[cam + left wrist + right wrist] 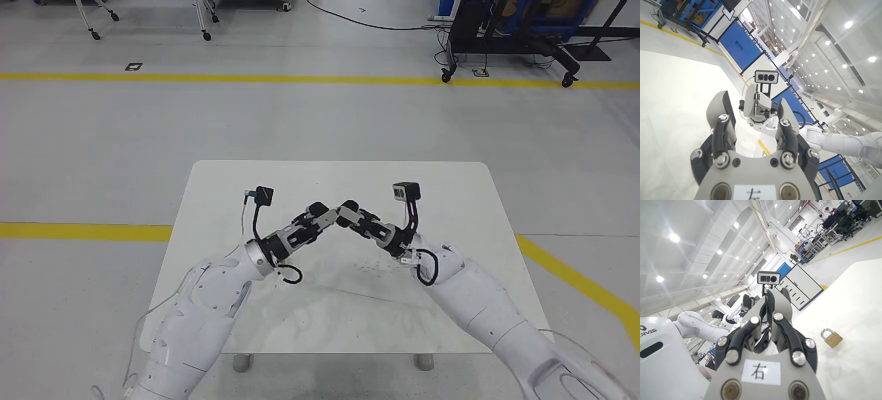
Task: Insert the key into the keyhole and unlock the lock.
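Note:
A brass padlock [831, 337] with a silver shackle lies flat on the white table [857, 294], below my right gripper [769, 298]. That gripper is shut, its pads pressed together, and I cannot tell whether anything sits between them. My left gripper [753, 96] is open and empty, pointing straight at the right gripper [756, 106]. Above the table's middle, the left gripper [316, 214] and the right gripper [347, 211] stand tip to tip, close together and raised off the surface.
The table [300, 180] has rounded corners and open floor around it, crossed by yellow lines [200, 76]. A wheeled dark rack [515, 40] stands far behind at the right.

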Controlling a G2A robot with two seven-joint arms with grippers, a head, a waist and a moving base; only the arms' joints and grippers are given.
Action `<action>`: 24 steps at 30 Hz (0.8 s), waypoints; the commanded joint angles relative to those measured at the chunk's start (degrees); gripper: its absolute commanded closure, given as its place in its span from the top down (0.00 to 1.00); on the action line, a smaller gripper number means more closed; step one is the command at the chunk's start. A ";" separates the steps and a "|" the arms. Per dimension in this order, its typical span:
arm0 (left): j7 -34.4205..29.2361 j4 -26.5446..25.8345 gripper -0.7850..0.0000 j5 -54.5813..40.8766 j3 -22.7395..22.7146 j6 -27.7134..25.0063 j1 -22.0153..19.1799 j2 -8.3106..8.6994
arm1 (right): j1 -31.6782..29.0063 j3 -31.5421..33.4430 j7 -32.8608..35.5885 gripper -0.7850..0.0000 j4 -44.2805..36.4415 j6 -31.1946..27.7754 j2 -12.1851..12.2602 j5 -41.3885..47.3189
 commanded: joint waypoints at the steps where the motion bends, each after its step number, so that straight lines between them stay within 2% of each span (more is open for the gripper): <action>1: 0.02 -0.20 0.24 0.43 -0.06 0.28 0.08 0.08 | 0.17 0.01 0.67 0.00 0.43 0.01 -0.19 0.76; 3: 0.05 -0.41 0.19 0.69 0.05 0.35 0.21 0.13 | 0.35 0.11 1.18 0.00 0.92 0.32 -0.37 1.44; 12: -0.29 -0.61 0.20 1.05 0.56 0.35 0.20 0.32 | 0.39 0.78 2.73 0.00 2.65 0.74 -1.15 3.63; 16: -0.41 -0.57 0.16 1.16 0.73 0.25 0.09 0.40 | 0.37 1.22 3.20 0.00 3.23 0.72 -1.44 4.07; 20: -0.58 -0.55 0.05 1.17 0.86 0.47 0.00 0.48 | 0.40 1.78 3.45 0.00 3.73 0.75 -1.69 4.18; 24: -0.88 -0.53 0.06 1.41 1.21 1.04 -0.06 0.55 | 0.35 2.23 3.85 0.00 3.83 0.86 -1.93 4.16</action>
